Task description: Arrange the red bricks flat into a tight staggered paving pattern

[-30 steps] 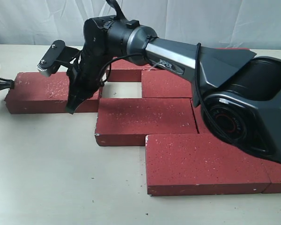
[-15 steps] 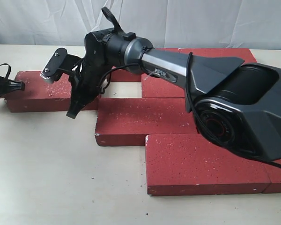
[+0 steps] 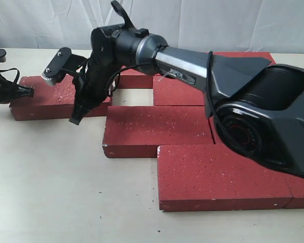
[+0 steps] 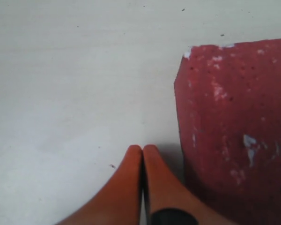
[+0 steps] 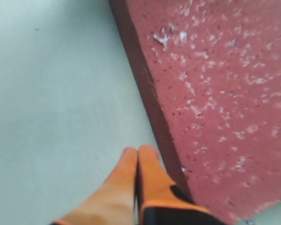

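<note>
Since a second ago the left gripper (image 3: 30, 91) has slid rightward, and the left brick (image 3: 45, 98) has shifted with it toward the other bricks (image 3: 157, 129), which lie flat in staggered rows on the table (image 3: 50, 192). Its orange fingers (image 4: 126, 178) are pressed together, empty, beside the brick's end. The right gripper (image 3: 76, 120), likewise closed and empty, hangs at that brick's near right corner.

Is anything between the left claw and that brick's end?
No. The left wrist view shows only a narrow strip of bare table between the shut left claw and the brick.
</note>
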`<action>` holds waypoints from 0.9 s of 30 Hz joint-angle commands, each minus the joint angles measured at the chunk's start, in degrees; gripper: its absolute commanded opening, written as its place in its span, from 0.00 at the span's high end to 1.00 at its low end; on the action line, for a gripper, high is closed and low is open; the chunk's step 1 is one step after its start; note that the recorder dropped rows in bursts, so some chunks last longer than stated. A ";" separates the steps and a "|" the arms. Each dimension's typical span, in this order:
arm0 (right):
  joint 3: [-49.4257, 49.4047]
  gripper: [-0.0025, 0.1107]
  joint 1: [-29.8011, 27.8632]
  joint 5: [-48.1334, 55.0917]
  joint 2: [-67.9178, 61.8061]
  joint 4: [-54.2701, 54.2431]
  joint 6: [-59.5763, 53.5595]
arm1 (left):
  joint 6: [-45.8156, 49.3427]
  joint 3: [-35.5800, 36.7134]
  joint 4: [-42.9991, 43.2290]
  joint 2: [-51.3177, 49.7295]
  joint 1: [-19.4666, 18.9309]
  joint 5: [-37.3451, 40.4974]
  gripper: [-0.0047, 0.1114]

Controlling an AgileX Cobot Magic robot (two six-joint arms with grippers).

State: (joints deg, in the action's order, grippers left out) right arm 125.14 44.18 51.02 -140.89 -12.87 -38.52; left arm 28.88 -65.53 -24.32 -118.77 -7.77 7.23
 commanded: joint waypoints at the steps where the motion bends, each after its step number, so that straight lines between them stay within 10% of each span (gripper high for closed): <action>1: 0.28 0.99 -1.38 1.04 5.93 4.02 3.43 | 0.06 -0.33 -0.67 -0.02 -0.68 -0.71 0.96; 27: 0.28 0.99 -9.74 -11.98 -4.75 -0.01 13.45 | 0.06 -0.33 -1.90 -0.02 -1.36 -0.44 0.96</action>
State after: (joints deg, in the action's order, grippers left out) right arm 125.37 34.47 40.45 -145.88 -11.10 -24.80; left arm 28.88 -65.53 -25.71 -118.87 -9.08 7.02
